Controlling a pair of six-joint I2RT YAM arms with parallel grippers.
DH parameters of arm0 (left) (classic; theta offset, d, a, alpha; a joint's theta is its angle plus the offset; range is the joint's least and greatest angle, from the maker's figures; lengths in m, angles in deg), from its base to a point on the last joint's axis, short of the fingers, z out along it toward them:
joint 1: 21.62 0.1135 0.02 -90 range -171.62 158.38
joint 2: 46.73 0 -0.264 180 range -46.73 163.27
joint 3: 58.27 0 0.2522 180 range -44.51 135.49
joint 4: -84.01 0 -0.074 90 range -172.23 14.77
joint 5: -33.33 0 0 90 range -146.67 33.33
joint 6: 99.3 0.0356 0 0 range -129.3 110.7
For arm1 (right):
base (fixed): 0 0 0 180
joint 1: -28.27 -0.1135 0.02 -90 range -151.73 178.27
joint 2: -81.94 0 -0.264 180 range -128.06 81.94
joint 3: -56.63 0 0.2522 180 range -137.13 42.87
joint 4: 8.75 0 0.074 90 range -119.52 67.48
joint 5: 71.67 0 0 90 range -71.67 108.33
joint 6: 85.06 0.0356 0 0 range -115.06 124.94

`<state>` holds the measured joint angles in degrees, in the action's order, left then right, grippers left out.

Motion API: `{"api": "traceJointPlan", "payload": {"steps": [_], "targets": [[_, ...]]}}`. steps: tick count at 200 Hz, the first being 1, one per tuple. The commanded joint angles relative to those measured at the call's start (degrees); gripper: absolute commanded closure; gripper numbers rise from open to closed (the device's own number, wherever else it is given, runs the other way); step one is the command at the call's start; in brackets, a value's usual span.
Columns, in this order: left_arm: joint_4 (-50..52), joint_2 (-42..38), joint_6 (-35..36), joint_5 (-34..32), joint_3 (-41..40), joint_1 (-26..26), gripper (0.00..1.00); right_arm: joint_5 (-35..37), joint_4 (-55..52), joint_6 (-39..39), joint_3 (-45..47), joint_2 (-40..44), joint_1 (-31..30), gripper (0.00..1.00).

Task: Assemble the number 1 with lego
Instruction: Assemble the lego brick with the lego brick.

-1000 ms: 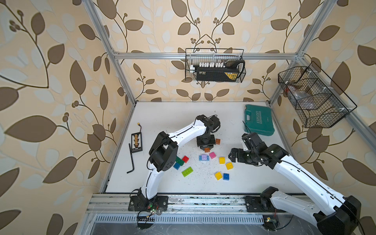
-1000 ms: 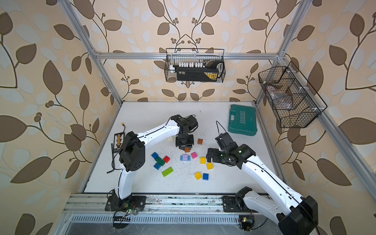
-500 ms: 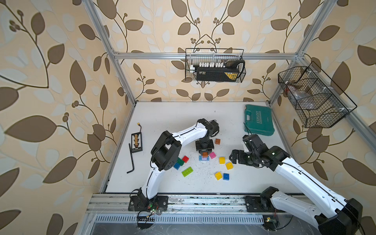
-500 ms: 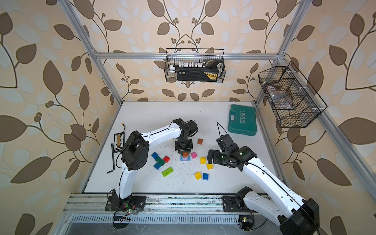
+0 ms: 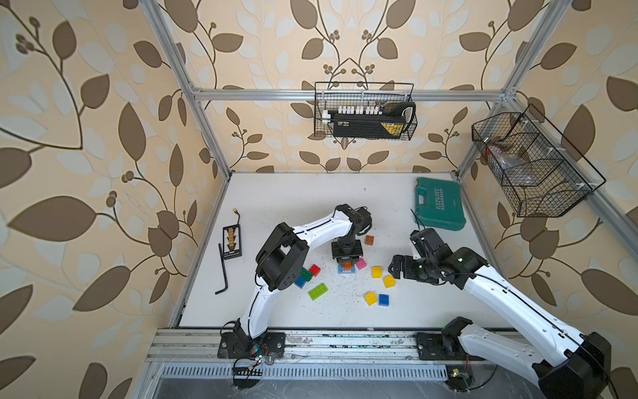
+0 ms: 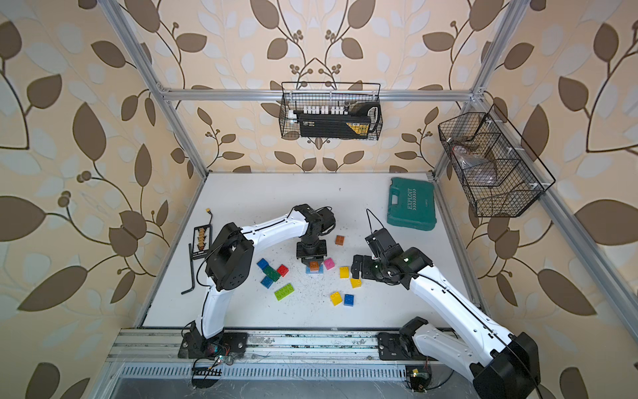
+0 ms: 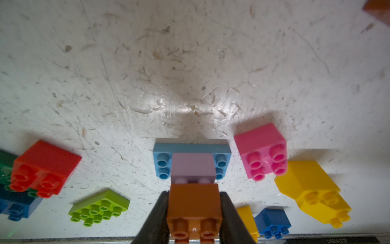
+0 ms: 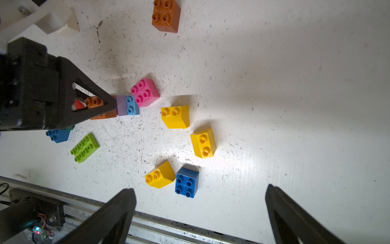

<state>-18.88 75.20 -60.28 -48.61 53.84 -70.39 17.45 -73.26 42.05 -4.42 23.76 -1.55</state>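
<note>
- The table (image 5: pixel 310 207) is white and pretty scuffed. I'm placing everything off the long light blue brick (image 7: pixel 161 166) in the middle of the pile.
- The right gripper (image 8: pixel 200 190) hangs with its jaws spread wide and nothing in them. It's out past the pink-brick end of the light blue brick, beyond the yellow bricks (image 8: pixel 175 117) and well apart from the stack.
- The left gripper (image 7: pixel 194 192) points down right over the light blue brick, with its jaws clamped on a brown brick (image 7: pixel 195 202).
- The teal case (image 5: pixel 440 203) is way off from the light blue brick by the back corner, and looks irrelevant here.
- The light blue brick lies flat, studs up. Its long axis runs along the same line the left jaws squeeze on. My guess is it's the foot of the "1".
- The lime plate (image 5: pixel 318 291) lies loose off the other end of the light blue brick, toward the front rail.
- The lilac brick (image 7: pixel 193 168) sits on the middle of the light blue brick, with blue studs bare on either side.
- The brown brick is directly above the lilac one. A couple of lilac studs peek out at its edge, so I reckon it isn't pushed home yet.
- What's left looks like a straight push down. That's the left arm's job, since the right one is nowhere close.
- As for loose bits, the pink brick (image 7: pixel 260 147) is just beside one end of the light blue brick.
- The red brick (image 5: pixel 314 269) is off the opposite end, and a second brown brick (image 5: pixel 369 240) is on the back-wall side.
</note>
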Motion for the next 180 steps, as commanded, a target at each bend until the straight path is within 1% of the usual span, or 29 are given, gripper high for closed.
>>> {"api": "traceJointPlan", "payload": {"steps": [1,60,86,137,180], "targets": [[1.7,0.1,1.2,0.6,-0.8,-0.4,0.72,0.1,0.4,0.3,1.0,-0.2,0.3,0.01],[2.2,2.1,1.3,0.2,0.2,-0.4,0.71,-0.3,1.0,0.5,1.1,-0.7,0.2,0.00],[3.0,2.5,2.0,-0.2,0.2,-0.4,0.75,0.0,0.9,0.3,1.4,-0.6,0.3,0.01],[3.3,1.9,3.5,-0.8,-1.7,-0.4,0.79,-0.4,1.3,0.4,1.4,-1.1,0.3,0.01],[2.5,2.8,5.9,-0.4,-1.8,-0.3,0.79,-0.9,1.4,0.6,1.4,-1.5,0.2,0.01]]}}
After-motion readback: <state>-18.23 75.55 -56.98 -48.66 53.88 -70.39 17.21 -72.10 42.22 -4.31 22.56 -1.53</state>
